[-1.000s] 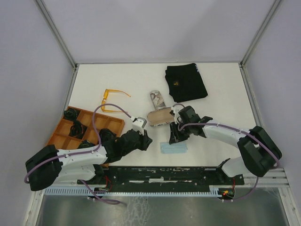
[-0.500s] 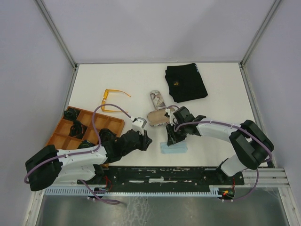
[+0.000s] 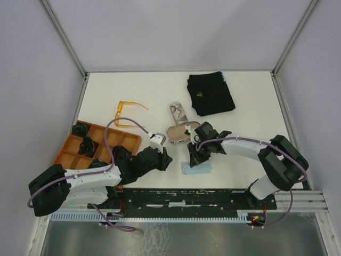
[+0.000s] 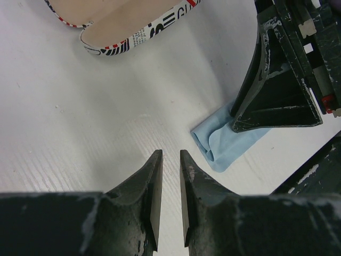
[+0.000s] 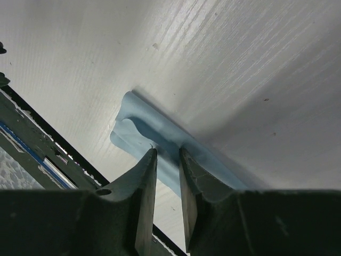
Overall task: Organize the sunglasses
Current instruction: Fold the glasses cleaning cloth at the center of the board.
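Note:
The orange-amber sunglasses (image 3: 128, 113) lie unfolded on the white table at the left, above the tray, far from both grippers. My right gripper (image 3: 193, 160) points down onto a light blue cloth (image 3: 196, 167). In the right wrist view its fingertips (image 5: 168, 152) rest on the cloth (image 5: 144, 120), a narrow gap apart, with a fold of cloth between the tips. My left gripper (image 3: 166, 160) hovers just left of the cloth. Its jaws (image 4: 171, 154) stand slightly apart over bare table with nothing between them.
An open printed glasses case (image 3: 178, 133) lies just behind the grippers, its lid (image 3: 178, 111) farther back. A black cloth pouch (image 3: 210, 93) sits at the back right. An orange compartment tray (image 3: 122, 140) with dark items stands at the left, under the left arm.
The right gripper has moved down onto the blue cloth and its jaws have narrowed. The left arm has stayed still.

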`<act>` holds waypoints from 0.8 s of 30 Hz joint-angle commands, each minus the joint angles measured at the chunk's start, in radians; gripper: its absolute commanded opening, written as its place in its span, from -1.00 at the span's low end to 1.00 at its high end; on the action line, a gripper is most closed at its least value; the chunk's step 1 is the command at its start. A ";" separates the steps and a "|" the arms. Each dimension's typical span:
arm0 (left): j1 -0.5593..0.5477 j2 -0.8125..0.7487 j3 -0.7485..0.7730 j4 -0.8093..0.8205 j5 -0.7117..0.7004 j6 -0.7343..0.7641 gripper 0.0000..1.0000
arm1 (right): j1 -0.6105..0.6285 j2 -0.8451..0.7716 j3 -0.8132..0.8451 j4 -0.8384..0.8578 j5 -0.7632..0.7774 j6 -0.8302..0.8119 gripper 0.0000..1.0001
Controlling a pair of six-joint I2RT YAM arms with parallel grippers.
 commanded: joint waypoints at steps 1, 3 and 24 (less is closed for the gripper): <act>0.007 0.001 0.003 0.024 -0.024 -0.022 -0.48 | 0.008 -0.009 0.034 0.000 -0.028 -0.018 -0.37; 0.006 0.002 0.006 0.024 -0.023 -0.020 -0.48 | 0.009 -0.012 0.033 -0.001 -0.036 -0.019 -0.37; 0.008 0.019 0.003 0.036 -0.018 -0.019 -0.49 | 0.014 -0.087 0.010 -0.042 -0.055 -0.021 -0.65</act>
